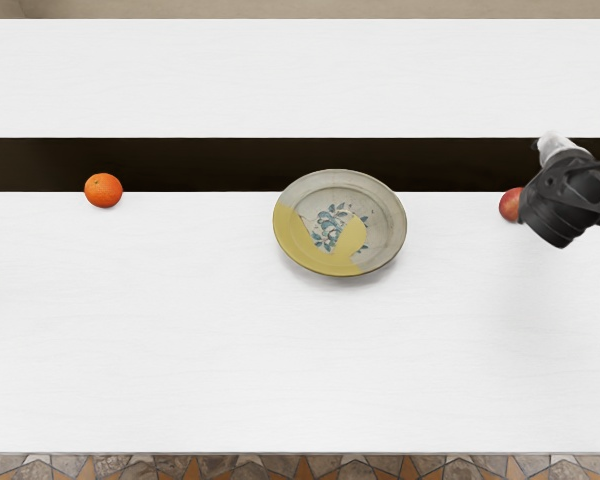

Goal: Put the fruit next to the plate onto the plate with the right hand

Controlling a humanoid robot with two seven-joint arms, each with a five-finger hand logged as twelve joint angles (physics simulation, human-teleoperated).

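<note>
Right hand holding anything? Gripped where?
Cannot tell. The right hand covers the right side of the red fruit, but this view hides whether it has a grip.

Legible text, labels, brands, numbers, signs: none recorded. The only marking in view is on the plate [383,212], a painted blue floral motif and a yellow patch, with no lettering.
</note>
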